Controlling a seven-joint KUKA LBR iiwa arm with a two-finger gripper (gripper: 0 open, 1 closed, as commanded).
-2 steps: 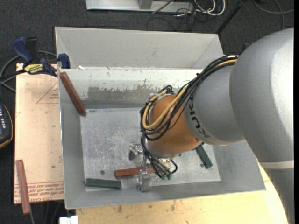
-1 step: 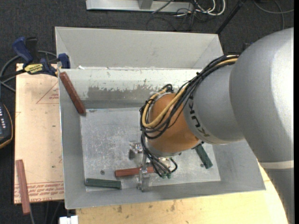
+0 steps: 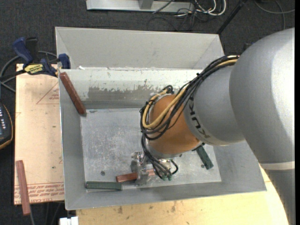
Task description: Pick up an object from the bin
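Pincer (image 3: pixel 142 171) sits low in the grey bin (image 3: pixel 70 172), close to its near wall, touching or just beside the right end of a small red-brown block (image 3: pixel 125 177) on the bin floor; whether it is open or closed I cannot tell. A dark green stick (image 3: pixel 103 185) lies just near-left of the block, and a second green stick (image 3: pixel 204 157) lies right of the arm (image 3: pixel 243 102). Judging by this, the grasp is in hand, and the next move calls for a sure grip, then a straight lift.
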